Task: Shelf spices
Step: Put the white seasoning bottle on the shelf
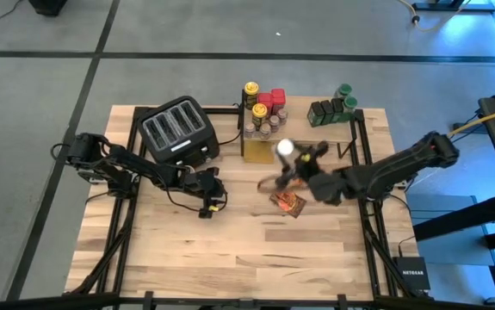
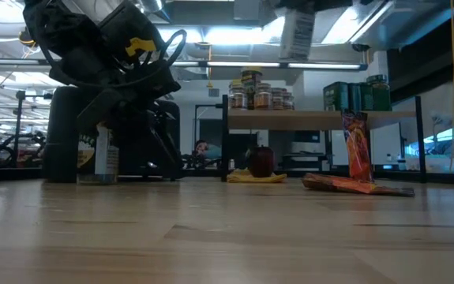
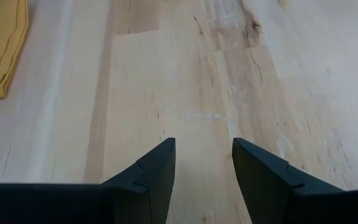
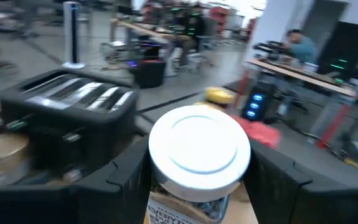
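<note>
We see the right gripper point(image 4: 197, 186) raised above the middle of the surface point(image 1: 230, 258), just in front of the shelf point(image 1: 316, 131); its fingers point(image 4: 126, 180) are clamped on a white-lidded jar point(image 4: 198, 149), which hangs clear of the wood; in the high view that jar point(image 1: 285, 148) shows near the shelf's front edge. On the shelf's plank stand the other spices: a cluster of jars with yellow and red lids point(image 1: 264, 108) at its left end, and dark green tins with green-lidded jars point(image 1: 335, 105) at its right end; in the low view these rows point(image 2: 260, 95) sit on the plank, above a red apple point(image 2: 260, 160) and a yellow cloth point(image 2: 257, 177) on the surface under the shelf. An orange-brown foil packet point(image 1: 287, 203) lies flat on the surface in front of the shelf, and another packet point(image 2: 357, 150) stands upright near it. The black toaster point(image 1: 178, 129) sits at the far left of the surface, beside the shelf. The left gripper point(image 3: 203, 174) hovers low over bare wood left of the middle, in front of the toaster; its fingers point(image 3: 157, 174) are apart with nothing between them.
</note>
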Controlling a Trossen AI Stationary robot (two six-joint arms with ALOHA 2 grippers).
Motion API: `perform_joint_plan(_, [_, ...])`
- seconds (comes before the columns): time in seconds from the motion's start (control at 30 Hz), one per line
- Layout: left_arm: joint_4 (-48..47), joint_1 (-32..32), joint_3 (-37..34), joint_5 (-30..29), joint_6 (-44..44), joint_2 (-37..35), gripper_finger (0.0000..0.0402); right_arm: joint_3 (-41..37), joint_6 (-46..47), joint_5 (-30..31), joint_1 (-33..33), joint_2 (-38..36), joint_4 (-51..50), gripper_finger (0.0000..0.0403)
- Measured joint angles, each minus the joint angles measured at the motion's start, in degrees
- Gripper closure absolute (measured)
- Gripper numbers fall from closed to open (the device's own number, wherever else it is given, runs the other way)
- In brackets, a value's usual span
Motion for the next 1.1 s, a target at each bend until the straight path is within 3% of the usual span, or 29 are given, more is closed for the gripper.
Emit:
perform_joint_plan(0.3, [0.0, 0.0, 0.0, -0.4, -0.4, 0.0, 0.0249, 0.0, -0.7, -2.1, -13.5, -3.2, -1.8, 0.0191])
perform_joint_plan(0.63, [0.0, 0.0, 0.0, -0.4, -0.6, 0.0, 0.0249, 0.0, 1.5, -11.1, -28.7, -3.2, -2.3, 0.0191])
perform_joint_plan(1.1, [1.7, 0.1, 0.0, -0.6, -0.6, 0.0, 0.0249, 0.0, 4.2, -25.3, -43.0, -0.3, 0.5, 0.0191])
